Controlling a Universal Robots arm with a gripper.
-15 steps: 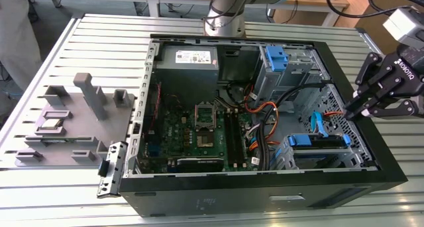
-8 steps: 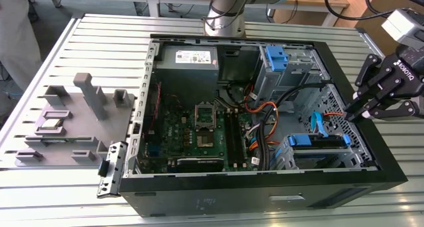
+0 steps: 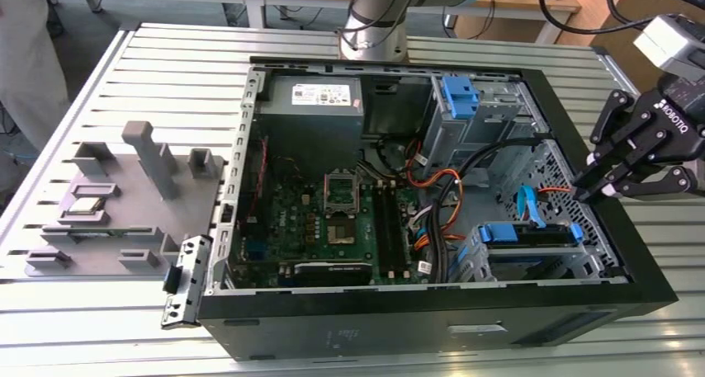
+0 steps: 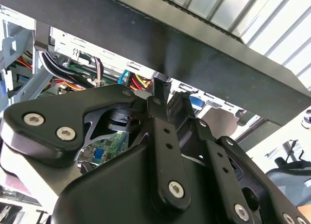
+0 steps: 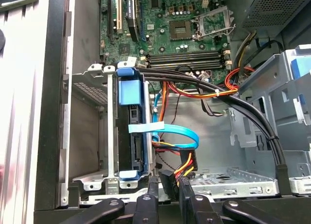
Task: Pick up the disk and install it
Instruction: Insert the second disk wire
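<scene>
The disk [image 5: 130,95] sits on edge inside the metal drive cage [image 5: 90,136] at the front corner of the open computer case. Its blue carrier frame faces up, and a light-blue ribbon cable runs beside it. In the exterior view the disk [image 3: 516,233] lies low at the case's right side. My gripper [image 3: 589,191] hangs above the case's right wall, up and to the exterior view's right of the disk, not touching it. The jaws are partly open with nothing between them; the fingertips [image 5: 153,192] point toward the cage. The gripper [image 4: 169,101] also appears in the second wrist view.
Thick black cables [image 5: 243,107] and orange, red and yellow wires [image 5: 194,90] cross the case between the cage and a second bay with a blue bracket [image 3: 457,96]. The motherboard [image 3: 330,212] and power supply [image 3: 325,96] fill the case's left. A grey fixture [image 3: 121,195] stands on the slatted table.
</scene>
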